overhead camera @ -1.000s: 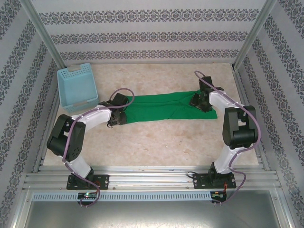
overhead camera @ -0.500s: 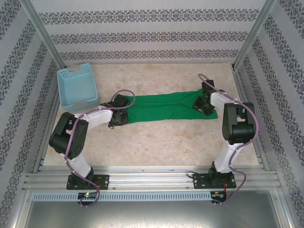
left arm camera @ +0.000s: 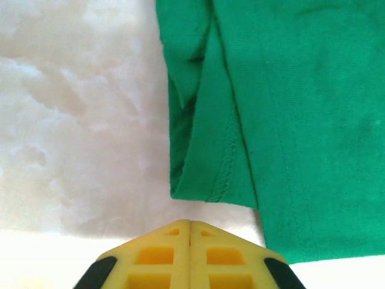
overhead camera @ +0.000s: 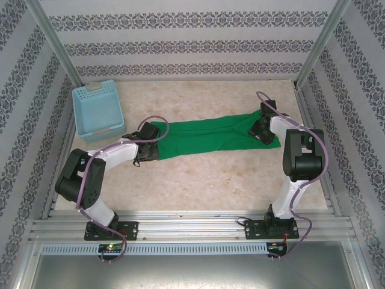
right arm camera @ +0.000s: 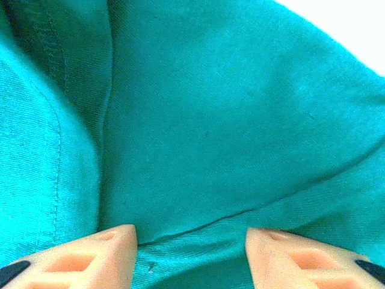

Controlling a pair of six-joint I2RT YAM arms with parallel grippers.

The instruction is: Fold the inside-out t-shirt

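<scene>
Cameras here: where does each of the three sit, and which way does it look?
Top external: above and behind, looking down at the table; left arm and right arm show.
Left wrist: on the left arm, looking down past the shut left claw at the green t-shirt hem.
Right wrist: on the right arm, close over the t-shirt, right claw open.
Shared: all three see the t-shirt.

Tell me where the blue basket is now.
In the top view, the blue basket sits at the table's far-left corner, left of the green t-shirt.
</scene>
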